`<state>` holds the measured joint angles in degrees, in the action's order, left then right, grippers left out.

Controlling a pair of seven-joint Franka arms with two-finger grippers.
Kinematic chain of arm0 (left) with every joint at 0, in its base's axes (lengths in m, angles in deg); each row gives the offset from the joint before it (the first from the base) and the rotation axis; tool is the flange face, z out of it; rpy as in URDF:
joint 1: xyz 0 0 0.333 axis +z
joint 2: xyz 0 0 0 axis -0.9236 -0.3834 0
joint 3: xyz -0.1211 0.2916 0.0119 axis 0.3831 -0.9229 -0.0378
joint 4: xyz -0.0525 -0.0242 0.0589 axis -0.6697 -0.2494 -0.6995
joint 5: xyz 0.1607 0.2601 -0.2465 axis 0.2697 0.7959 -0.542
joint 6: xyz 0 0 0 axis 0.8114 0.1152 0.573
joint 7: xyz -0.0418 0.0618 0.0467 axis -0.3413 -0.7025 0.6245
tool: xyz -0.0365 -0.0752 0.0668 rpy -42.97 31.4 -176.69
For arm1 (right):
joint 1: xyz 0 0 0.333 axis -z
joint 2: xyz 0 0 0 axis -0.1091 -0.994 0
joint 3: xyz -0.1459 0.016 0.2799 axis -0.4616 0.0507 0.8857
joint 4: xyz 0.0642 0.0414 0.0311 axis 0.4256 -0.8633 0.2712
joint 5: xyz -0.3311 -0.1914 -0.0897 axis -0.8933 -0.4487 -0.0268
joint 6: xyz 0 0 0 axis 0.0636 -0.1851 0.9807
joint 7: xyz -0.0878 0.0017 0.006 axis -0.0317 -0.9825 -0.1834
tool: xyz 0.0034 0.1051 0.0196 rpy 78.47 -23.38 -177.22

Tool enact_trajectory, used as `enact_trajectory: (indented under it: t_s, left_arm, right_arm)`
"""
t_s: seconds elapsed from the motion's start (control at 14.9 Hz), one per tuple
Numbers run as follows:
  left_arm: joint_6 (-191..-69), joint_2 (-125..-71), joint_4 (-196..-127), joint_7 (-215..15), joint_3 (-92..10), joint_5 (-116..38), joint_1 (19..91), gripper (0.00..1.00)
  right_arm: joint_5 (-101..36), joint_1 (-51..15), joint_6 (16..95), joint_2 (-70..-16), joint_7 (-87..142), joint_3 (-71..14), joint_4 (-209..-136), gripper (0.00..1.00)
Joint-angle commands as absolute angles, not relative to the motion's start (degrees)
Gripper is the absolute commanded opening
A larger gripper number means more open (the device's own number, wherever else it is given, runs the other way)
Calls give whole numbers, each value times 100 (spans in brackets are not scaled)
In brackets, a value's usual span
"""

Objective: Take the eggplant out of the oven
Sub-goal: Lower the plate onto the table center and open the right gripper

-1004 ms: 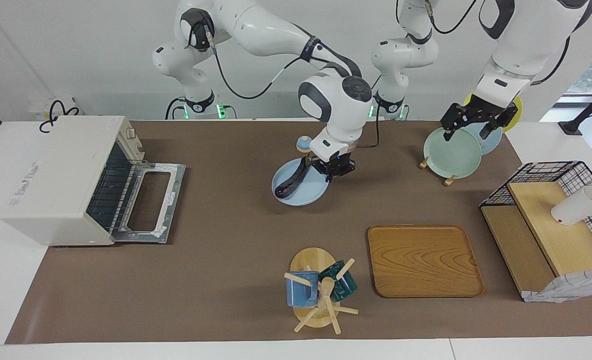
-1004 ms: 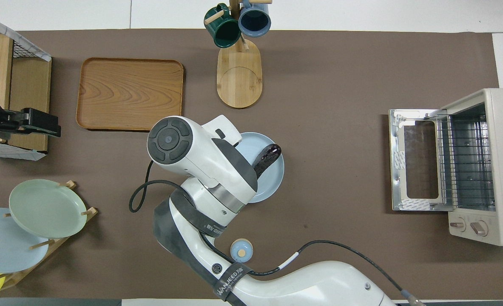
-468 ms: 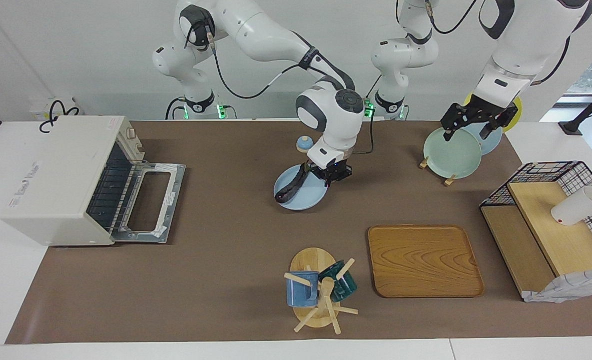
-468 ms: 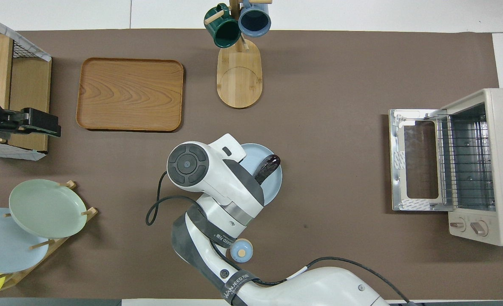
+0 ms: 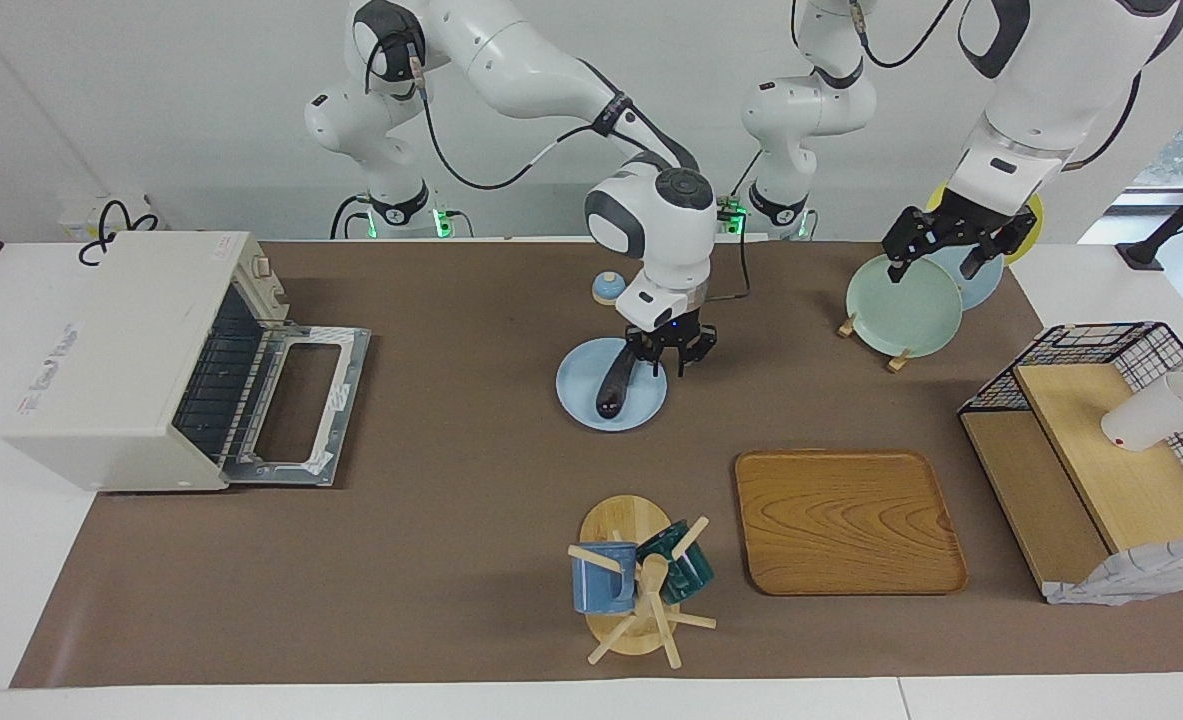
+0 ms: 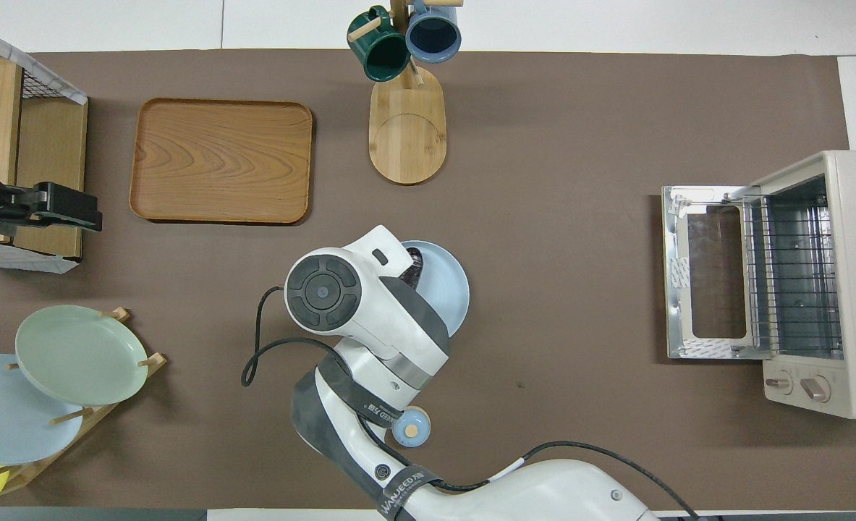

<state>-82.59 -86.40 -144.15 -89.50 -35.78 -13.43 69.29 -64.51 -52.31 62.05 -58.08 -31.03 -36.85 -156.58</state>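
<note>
Two arms reach over the brown table, and only the right one is busy at the centre of the facing view. The right gripper (image 5: 672, 361) hangs just above the light blue plate (image 5: 576, 400), at the plate's upper right edge, its fingers spread apart with nothing between them. The eggplant (image 5: 614, 390) lies on that plate, running from the upper right down to the lower middle of it, its upper end just beside the spread fingertips; whether a finger touches it cannot be told. In the overhead view the right arm's wrist covers most of the eggplant (image 6: 414, 262), leaving only a dark sliver at the plate's upper left. The oven (image 5: 121, 350) stands at the left of the facing view, well apart from the plate, with its door (image 5: 296, 405) dropped flat open toward the table's middle and its wire rack (image 6: 797, 275) showing. The left gripper (image 5: 936, 252) waits at the upper right of the facing view, over the pale green plate (image 5: 901, 300) in the wooden plate rack, with its fingers wide apart and holding nothing.
</note>
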Motion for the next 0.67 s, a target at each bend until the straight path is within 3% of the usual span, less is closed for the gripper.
enact_trajectory:
  t_s: [0.0, 0.4, 0.6]
  left_arm:
    - [-8527, -8573, -14569, -8905, -3564, -1423, 7044, 100]
    - [-8879, -8476, -14842, -8905, -3546, -1423, 7010, 100]
    - [-9019, -8485, -14851, -8905, -3502, -1440, 6904, 100]
  right_arm:
    - [-6466, -4952, 5506, -5528, -2451, -3696, -15495, 41]
    - [-6457, -3555, 4185, -4491, -780, -3696, -16002, 1]
    - [-6483, -3193, 4254, -4121, -654, -3714, -16897, 0]
